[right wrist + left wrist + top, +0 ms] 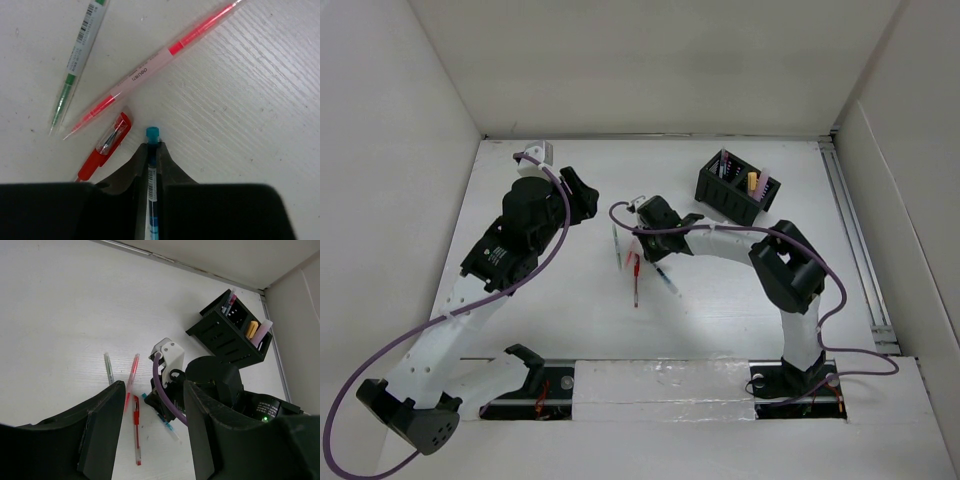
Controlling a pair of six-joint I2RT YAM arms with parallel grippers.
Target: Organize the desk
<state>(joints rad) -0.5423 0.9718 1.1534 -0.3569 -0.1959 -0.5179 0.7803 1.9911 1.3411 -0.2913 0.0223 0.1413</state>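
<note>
My top camera sits above and behind the bases (788,380), looking down on the whole desk (720,320) from far off. The left wrist view rides high near 11 o'clock and faces about 3 o'clock, toward the holder (230,332). The right wrist view looks straight down, very near. All three share the pens (150,70) at centre.

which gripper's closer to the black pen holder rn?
Right. The right gripper, shut on a blue pen, is over the loose pens, just left of the pen holder and nearer the bases. The left gripper, open, is farther left, beyond the right one.
</note>
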